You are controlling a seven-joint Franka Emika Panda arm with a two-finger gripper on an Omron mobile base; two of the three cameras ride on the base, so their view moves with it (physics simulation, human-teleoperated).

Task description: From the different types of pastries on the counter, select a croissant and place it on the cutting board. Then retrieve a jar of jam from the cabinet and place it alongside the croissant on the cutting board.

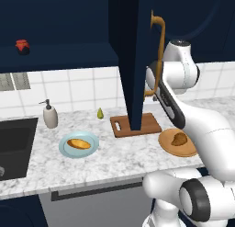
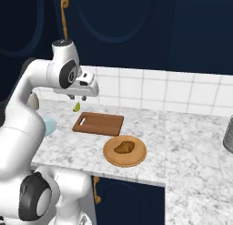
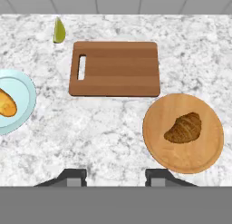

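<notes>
Croissant (image 3: 183, 128) lies on round wooden plate (image 3: 156, 146), just right-near of bare cutting board (image 3: 114, 69). Orange bun (image 3: 6, 103) sits on pale blue plate (image 3: 27, 94), left. Jam jar (image 1: 22, 47) in open cabinet (image 1: 69, 53). Gripper (image 3: 115, 177) open, holding nothing, above counter (image 3: 104, 132).

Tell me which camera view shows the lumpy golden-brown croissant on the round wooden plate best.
The hand view: it looks straight down on the lumpy golden-brown croissant, unobstructed, ridges clear. The right base view shows it smaller and slanted; in the left base view it sits close beside the robot's arm.
</notes>
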